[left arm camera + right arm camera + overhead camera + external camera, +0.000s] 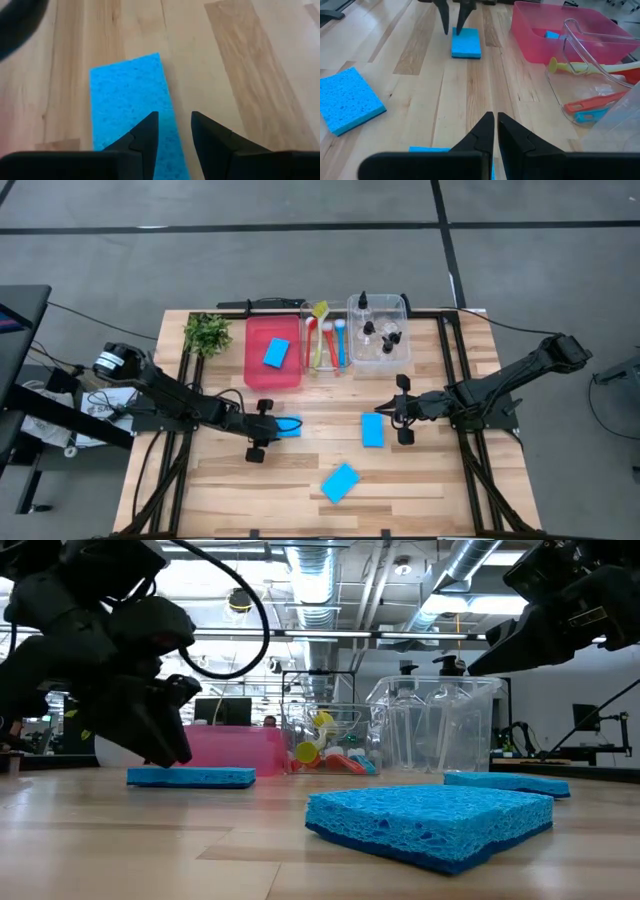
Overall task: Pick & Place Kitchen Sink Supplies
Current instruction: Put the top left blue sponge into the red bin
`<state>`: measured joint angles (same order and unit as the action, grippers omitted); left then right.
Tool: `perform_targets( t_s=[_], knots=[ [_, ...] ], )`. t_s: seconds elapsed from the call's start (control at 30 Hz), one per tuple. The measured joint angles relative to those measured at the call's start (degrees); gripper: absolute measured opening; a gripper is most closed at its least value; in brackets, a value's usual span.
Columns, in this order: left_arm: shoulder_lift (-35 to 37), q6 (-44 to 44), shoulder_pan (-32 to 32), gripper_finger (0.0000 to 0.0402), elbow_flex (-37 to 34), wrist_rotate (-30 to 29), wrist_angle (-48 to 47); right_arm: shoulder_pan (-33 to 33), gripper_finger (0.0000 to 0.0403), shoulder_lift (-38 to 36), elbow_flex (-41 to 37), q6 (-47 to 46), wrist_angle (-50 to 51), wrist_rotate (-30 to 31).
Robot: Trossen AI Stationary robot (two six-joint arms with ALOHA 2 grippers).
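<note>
my left gripper [174, 134] hangs low over the pale wooden table [440, 480], its jaws a narrow gap apart and gripping nothing that i can see. a flat blue sponge [132, 107] lies on the planks under them; one fingertip overlaps its long edge, the other stands over bare wood just beside it. whether either tip touches the sponge i cannot tell.

my right gripper [495, 131] waits over the table's right half, jaws closed and empty. a second sponge [372, 429] lies just beside its fingers, and a third sponge [340, 482] lies well apart from both grippers, near the table's front edge.

beyond my jaws, along the back edge, sit a red tray [252, 366] with a fourth sponge [276, 353] inside, a clear tray of brushes [326, 340], a clear bin of small bottles [383, 332], and a green sprig [207, 333].

the floor round the table is grey. the room behind shows exposed ducts and bright ceiling lights.
</note>
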<state>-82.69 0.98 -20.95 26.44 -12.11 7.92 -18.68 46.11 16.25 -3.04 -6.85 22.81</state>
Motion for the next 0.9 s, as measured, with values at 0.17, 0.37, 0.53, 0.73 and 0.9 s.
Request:
perform_targets(
  t_s=[0.17, 0.37, 0.53, 0.73, 0.9],
  knots=[
    [-0.29, 2.84, -0.50, 0.0115, 0.00, -0.33, -0.06, 0.00, 0.0016, 0.00, 0.00, 0.01, 0.00, 0.00],
    [-0.29, 2.89, -0.39, 0.0115, 0.00, -3.70, -0.59, 0.00, 0.0016, 0.00, 0.00, 0.01, 0.00, 0.00],
    [-0.29, 2.82, -0.28, 0.0115, 0.00, -2.44, -0.64, 0.00, 0.0016, 0.00, 0.00, 0.01, 0.00, 0.00],
    [-1.45, 3.92, -0.41, 0.0115, 0.02, -0.96, -0.75, 0.00, 0.0016, 0.00, 0.00, 0.01, 0.01, 0.00],
    [-6.79, 4.25, -0.42, 0.0115, 0.35, -1.88, 0.95, 0.00, 0.0016, 0.00, 0.00, 0.01, 0.02, 0.00]
  ],
)
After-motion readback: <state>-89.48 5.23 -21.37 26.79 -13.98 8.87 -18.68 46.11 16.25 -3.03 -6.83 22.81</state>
